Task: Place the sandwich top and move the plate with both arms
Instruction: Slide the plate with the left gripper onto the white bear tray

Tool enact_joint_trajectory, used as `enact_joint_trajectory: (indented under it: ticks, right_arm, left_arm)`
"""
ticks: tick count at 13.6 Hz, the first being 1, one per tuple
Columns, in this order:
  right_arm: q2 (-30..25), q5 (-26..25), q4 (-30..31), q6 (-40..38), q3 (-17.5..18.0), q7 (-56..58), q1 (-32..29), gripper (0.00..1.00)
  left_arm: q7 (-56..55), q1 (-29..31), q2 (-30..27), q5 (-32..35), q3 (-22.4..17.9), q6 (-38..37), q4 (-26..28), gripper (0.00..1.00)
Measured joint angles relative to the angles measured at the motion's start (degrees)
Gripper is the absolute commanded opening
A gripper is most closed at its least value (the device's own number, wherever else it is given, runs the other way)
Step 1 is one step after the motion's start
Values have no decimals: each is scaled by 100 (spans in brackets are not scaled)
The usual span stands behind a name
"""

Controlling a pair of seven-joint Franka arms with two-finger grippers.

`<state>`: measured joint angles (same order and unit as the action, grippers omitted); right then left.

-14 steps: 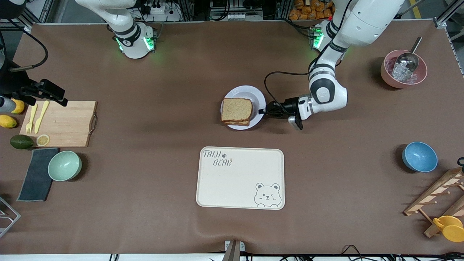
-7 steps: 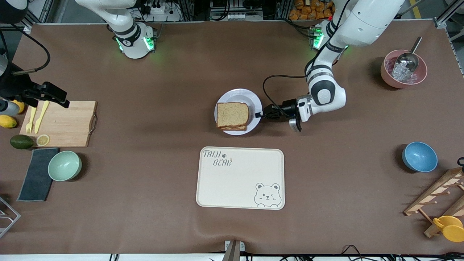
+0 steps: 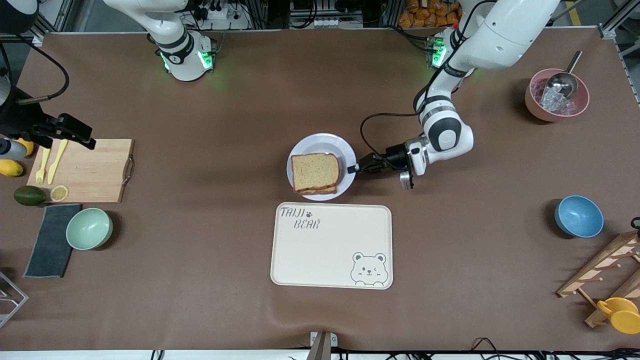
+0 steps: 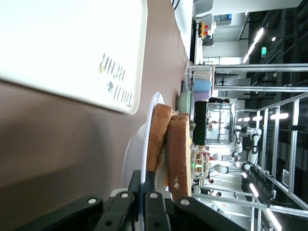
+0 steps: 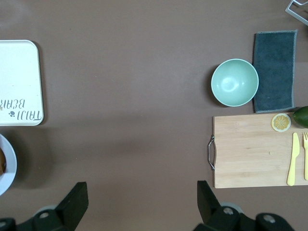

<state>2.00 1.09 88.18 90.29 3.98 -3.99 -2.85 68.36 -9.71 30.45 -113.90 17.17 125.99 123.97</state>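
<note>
Bear-print tray (image 3: 331, 246) sits nearest the front camera. Just farther back is the plate (image 3: 345, 150), rim almost at the tray edge, with the sandwich top (image 3: 315, 171) resting on the stack on it. Left gripper (image 3: 353, 168) is clamped on the plate rim at the left arm's side. Right gripper (image 5: 139, 204), fingers spread wide and holding nothing, waits high over the cutting board (image 3: 95, 170) at the right arm's end.

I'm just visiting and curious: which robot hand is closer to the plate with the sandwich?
The left. The left gripper is clamped on the plate rim at the left arm's side. The right gripper hangs open over the cutting board, at the right arm's end.
</note>
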Motion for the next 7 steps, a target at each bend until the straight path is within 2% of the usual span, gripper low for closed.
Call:
enact_joint_trajectory:
  ticks: [7]
  right_arm:
    - [82, 0, 0, -22, -18, -1, -8, 100]
  left_arm:
    - [1, 83, 780, -292, -51, 3, -1157, 0]
